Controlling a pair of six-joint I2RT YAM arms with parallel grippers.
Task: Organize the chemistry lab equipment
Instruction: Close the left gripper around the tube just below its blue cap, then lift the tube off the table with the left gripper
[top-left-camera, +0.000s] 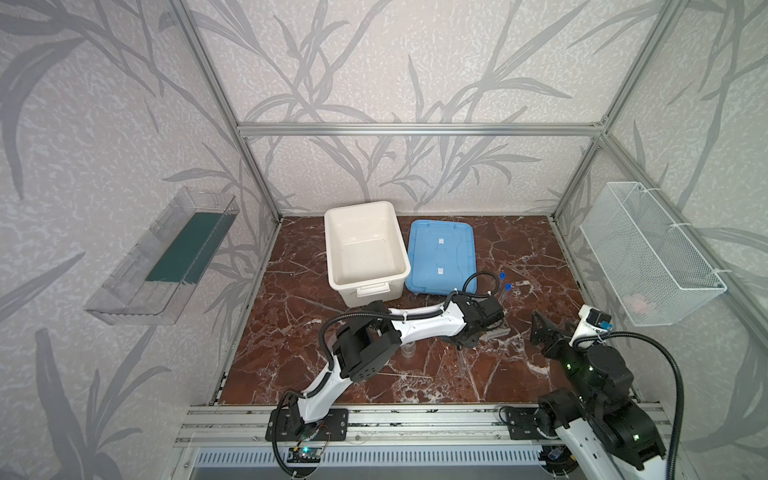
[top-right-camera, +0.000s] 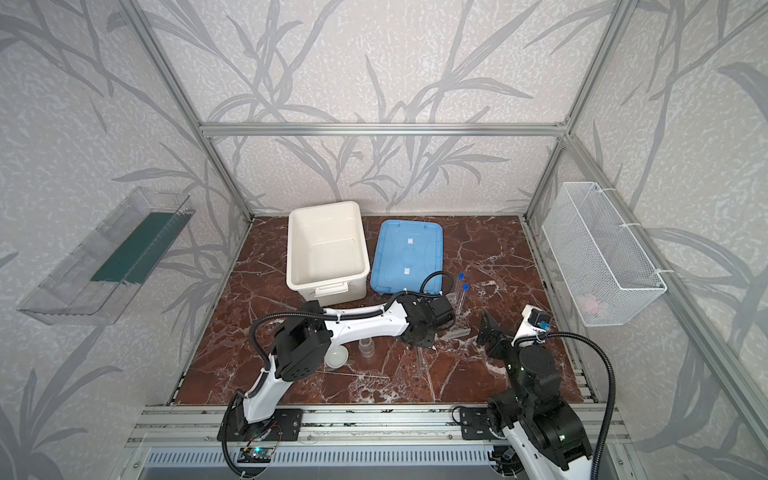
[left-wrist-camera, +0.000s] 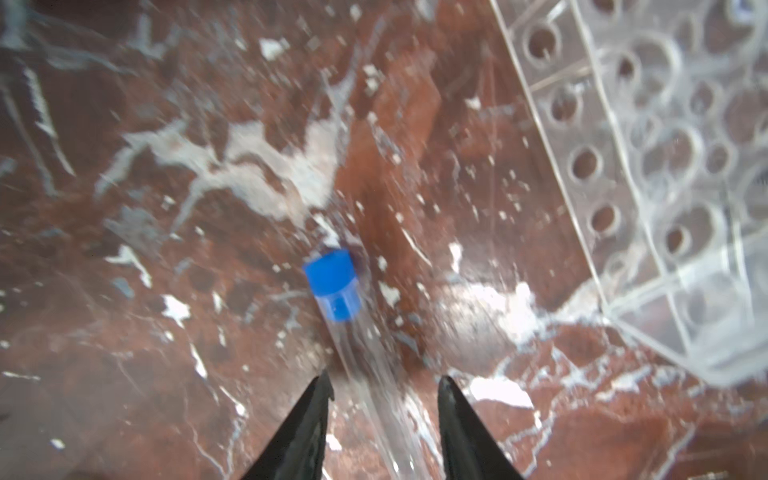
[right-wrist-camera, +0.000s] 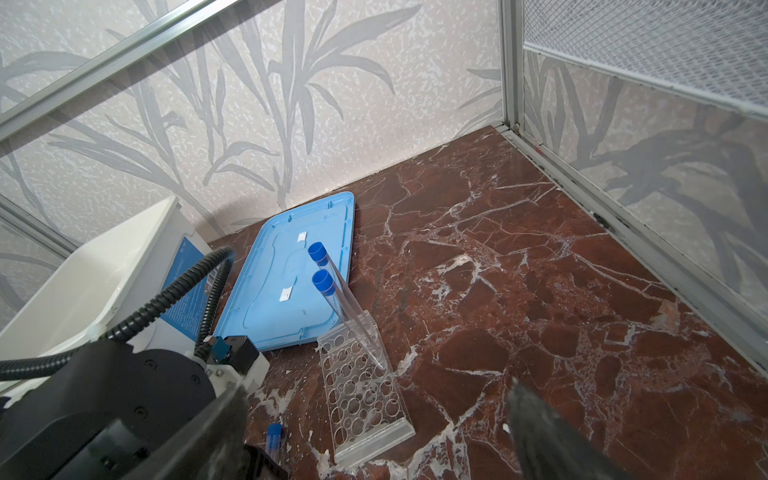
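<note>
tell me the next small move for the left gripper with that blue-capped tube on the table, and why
Probably close the left gripper on the blue-capped tube. Its jaws stand open astride the tube, which lies flat on the table beside the clear rack, where two tubes already stand. A grip would likely let it lift this one into a free hole.

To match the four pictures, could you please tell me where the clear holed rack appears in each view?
Top view: clear holed rack right of centre, below the blue lid.
Top view: same place.
Left wrist: close up, past the lying blue-capped tube.
Right wrist: lower centre, nearer than the blue lid.
Shared landmark: two upright blue-capped tubes in the rack; left wrist misses them.
</note>
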